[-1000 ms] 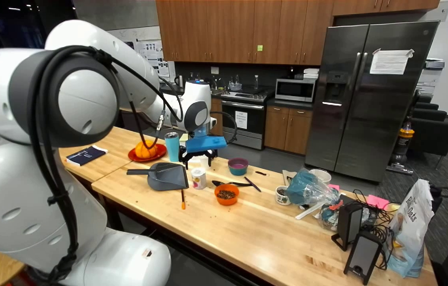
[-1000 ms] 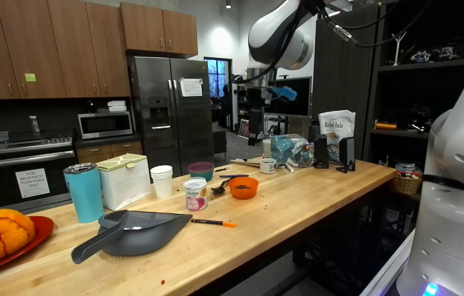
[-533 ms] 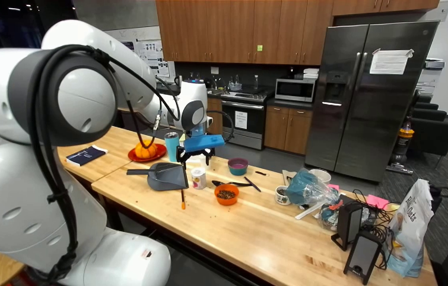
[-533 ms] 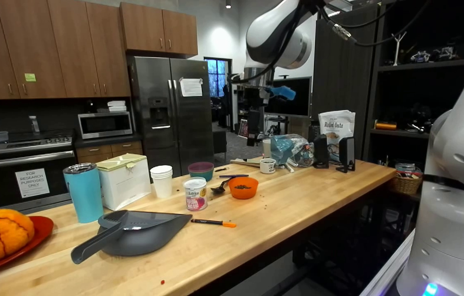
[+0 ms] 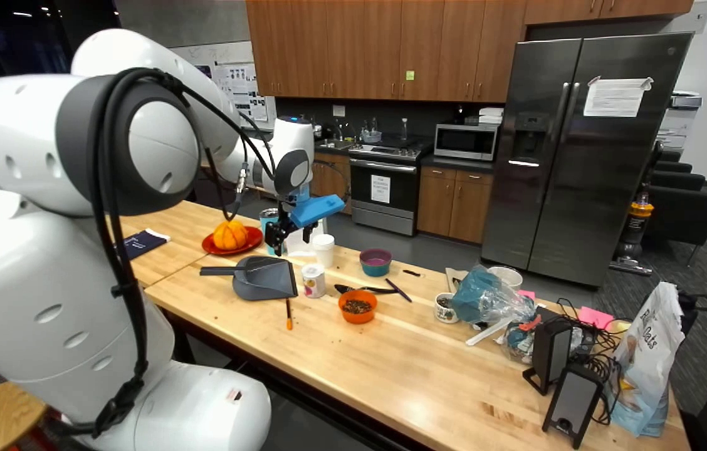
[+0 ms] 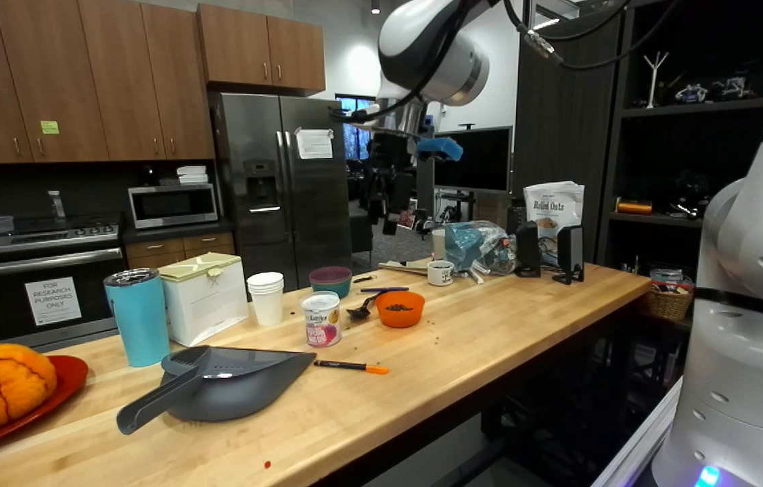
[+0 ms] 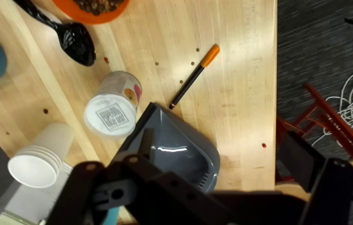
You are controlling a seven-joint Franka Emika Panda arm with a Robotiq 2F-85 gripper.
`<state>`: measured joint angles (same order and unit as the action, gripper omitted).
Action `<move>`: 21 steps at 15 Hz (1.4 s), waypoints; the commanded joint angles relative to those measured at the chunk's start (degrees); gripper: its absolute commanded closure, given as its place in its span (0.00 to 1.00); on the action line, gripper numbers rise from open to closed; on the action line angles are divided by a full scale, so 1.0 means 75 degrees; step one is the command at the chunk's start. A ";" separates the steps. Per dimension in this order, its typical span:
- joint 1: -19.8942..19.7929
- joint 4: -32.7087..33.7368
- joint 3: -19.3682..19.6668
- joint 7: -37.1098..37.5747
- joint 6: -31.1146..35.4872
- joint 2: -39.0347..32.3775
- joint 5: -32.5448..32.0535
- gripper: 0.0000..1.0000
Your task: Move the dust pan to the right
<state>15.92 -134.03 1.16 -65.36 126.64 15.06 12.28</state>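
Well below my empty, wide-spread black two-fingered pincer [image 5: 292, 245], the dark grey-blue plastic dustpan [image 5: 269, 283] lay on the pale wooden bench [image 5: 403, 357], handle [image 5: 217, 271] pointing away from the white-lidded cylindrical can [image 5: 313, 282].

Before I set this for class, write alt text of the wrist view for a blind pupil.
A grey dustpan lies on a wooden table, partly hidden by the open gripper. Near the dustpan's front edge are a can and a pen; farther off, stacked cups, a spoon and an orange bowl.
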 commanded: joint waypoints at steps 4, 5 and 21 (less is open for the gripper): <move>0.0159 0.1564 -0.0873 -0.1868 -0.0345 -0.1772 0.0324 0.00; 0.0168 0.1809 -0.1099 -0.1952 -0.0399 -0.2030 0.0264 0.00; 0.0301 0.3024 -0.2616 -0.1385 0.0049 -0.3606 -0.0331 0.00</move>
<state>19.47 -111.58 -17.05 -76.10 127.13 -11.80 10.23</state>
